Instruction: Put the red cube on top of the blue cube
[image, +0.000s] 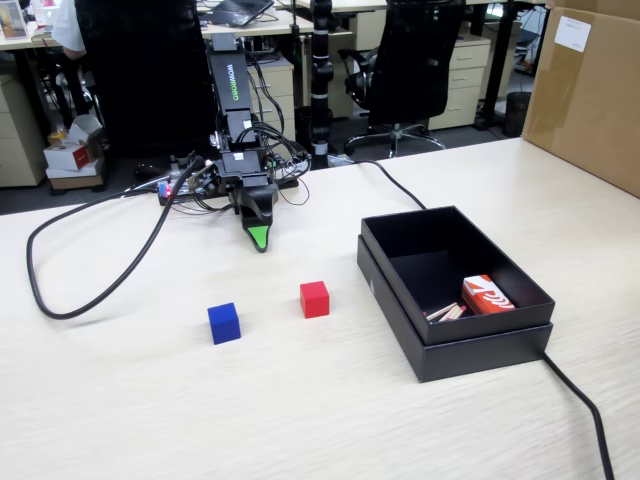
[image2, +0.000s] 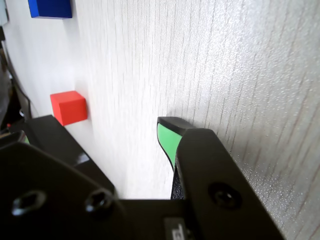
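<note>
The red cube (image: 314, 299) sits on the pale wooden table (image: 300, 420), with the blue cube (image: 223, 323) a short way to its left in the fixed view. Neither touches the other. My gripper (image: 259, 240) hangs tip-down just above the table, behind both cubes and nearer the red one. The wrist view has the red cube (image2: 69, 107) beyond the left jaw and the blue cube (image2: 50, 8) at the top edge. There my gripper (image2: 105, 122) stands open, bare table between the green-padded jaw and the black one, and nothing is held.
An open black box (image: 452, 330) stands right of the cubes, holding a red-and-white packet (image: 487, 295) and some sticks. A black cable (image: 90, 290) loops over the table's left side; another (image: 585, 410) runs from the box. A cardboard carton (image: 590, 90) stands far right.
</note>
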